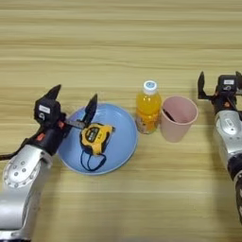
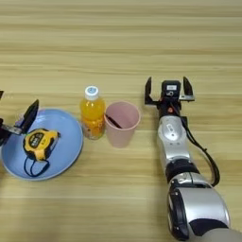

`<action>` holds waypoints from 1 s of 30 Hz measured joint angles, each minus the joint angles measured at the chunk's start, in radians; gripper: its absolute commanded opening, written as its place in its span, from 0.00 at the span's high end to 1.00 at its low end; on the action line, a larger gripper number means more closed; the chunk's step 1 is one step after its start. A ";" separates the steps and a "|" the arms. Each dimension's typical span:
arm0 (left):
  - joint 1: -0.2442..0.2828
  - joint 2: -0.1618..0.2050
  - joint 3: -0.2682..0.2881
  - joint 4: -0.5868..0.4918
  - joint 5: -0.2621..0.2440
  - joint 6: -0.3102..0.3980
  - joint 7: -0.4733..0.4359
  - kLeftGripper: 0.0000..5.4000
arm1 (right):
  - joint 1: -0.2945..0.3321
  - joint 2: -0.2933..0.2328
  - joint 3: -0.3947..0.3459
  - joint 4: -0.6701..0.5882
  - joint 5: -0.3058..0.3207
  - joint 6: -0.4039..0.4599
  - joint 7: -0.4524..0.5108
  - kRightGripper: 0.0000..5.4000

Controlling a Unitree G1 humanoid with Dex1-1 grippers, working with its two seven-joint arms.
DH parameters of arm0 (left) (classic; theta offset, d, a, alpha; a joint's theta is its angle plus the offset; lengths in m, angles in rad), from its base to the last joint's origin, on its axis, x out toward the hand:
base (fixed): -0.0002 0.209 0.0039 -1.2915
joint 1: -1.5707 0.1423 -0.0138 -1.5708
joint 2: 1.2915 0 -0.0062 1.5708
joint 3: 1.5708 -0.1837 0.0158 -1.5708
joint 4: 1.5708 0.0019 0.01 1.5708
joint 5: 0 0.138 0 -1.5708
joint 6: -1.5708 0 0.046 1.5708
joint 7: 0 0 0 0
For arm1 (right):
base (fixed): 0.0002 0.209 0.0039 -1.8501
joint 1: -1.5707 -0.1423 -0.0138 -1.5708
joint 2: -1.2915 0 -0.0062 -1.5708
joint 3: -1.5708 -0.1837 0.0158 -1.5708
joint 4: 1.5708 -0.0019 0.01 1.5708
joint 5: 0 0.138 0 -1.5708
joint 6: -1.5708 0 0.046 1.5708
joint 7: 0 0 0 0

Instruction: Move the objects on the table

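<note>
In your left eye view, the light wooden tabletop point(image 1: 118, 42) runs in horizontal plank grain, and your left gripper point(image 1: 73, 105) sits at the left rim of the round, smooth blue plate point(image 1: 124, 142), its two black pointed fingers spread wide apart with nothing between them, one tip over the plate's edge just beside the tape measure point(image 1: 96, 137). That tape measure, a chunky yellow-and-black case with a thin black wrist loop curling toward you, lies on the plate. Just right of the plate stands the small orange juice bottle point(image 1: 148, 113), upright, white cap on, and touching or nearly touching it is the pink plastic cup point(image 1: 178, 119), upright, a tapered shape with an open round mouth. In your right eye view, your right gripper point(image 2: 169, 94) rests above the tabletop, right of the cup and apart from it, its jaws wide open and empty, fingers pointing away from you; the silvery rounded arm segments trail back toward the lower right corner.
</note>
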 measured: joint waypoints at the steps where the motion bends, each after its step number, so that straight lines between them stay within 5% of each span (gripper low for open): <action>1: 0.026 0.005 -0.001 -0.037 -0.005 0.021 -0.009 0.00 | 0.000 0.000 0.000 0.002 0.000 0.000 0.000 0.00; 9: 0.116 0.078 -0.023 -0.126 -0.040 0.084 -0.119 0.00 | -0.001 0.000 0.001 0.012 -0.001 0.000 0.000 0.00; 16: 0.147 0.077 -0.123 -0.087 -0.006 0.080 -0.162 0.00 | -0.001 0.000 0.003 0.011 -0.005 0.000 -0.002 0.00; 30: 0.129 0.073 -0.129 0.017 0.047 0.024 -0.162 0.00 | -0.001 0.004 0.012 0.011 -0.007 0.000 -0.019 0.00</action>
